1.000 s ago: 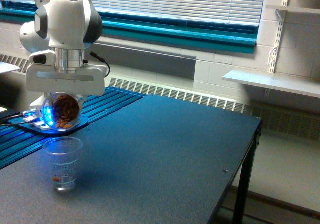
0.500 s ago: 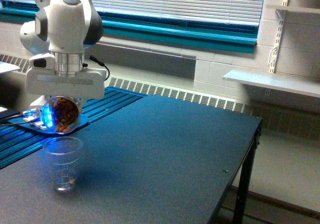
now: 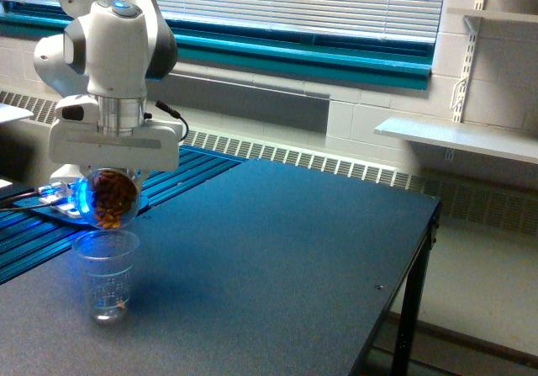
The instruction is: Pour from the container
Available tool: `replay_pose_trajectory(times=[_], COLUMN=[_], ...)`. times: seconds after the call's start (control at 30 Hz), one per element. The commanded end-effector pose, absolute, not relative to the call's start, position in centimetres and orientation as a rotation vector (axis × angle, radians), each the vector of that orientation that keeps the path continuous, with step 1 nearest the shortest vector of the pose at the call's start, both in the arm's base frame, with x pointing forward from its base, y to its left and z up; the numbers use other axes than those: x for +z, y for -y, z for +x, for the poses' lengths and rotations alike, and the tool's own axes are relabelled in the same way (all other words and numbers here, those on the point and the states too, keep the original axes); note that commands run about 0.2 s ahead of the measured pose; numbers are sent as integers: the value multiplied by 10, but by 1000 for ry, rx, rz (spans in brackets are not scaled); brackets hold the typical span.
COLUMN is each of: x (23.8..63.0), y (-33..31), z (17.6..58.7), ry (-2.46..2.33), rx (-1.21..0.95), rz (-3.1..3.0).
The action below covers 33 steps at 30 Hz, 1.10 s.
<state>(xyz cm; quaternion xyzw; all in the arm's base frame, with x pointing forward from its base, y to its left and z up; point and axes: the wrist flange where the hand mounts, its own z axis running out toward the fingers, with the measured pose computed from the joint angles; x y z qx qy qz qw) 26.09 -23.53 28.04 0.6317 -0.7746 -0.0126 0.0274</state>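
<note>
The container [image 3: 112, 199], a small clear vessel with smooth rounded walls, is held in the claw [image 3: 112, 193] of the white arm [image 3: 113, 52] and is tipped well over, so that it is seen lying on its side. Brown nut-like pieces are seen packed inside it, gathered toward its lower edge. The claw is seen clamped on the container, whose upper part is hidden under the flat white body of the hand; the fingers themselves are not made out clearly behind the clear wall.

Directly below the claw, a taller tapered clear cup [image 3: 107, 275] is stood upright on the dark table [image 3: 277, 258]. A narrow gap is seen between the cup's rim and the lowest edge of the container, so the two are apart, though only just. At most one small brown piece is seen at the bottom of the cup.

Just behind the claw and toward the exterior view's left, a blue glow is cast by a lit device [image 3: 63, 201] lying on a ribbed blue surface [image 3: 50, 233]; the same light is thrown onto the container's wall and onto the cup's rim.

Well apart from the claw, toward the exterior view's right, a white wall shelf [image 3: 458, 136] is seen, and behind and above the arm a window with closed blinds [image 3: 294, 2] is seen
</note>
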Motion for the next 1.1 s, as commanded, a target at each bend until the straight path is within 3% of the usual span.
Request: replay_pose_trajectory(times=[0.03,1.1], x=[279,271], y=[239,241], z=[264,274], ry=[2379,2361], rx=[-57,-102], rz=[1962,1971])
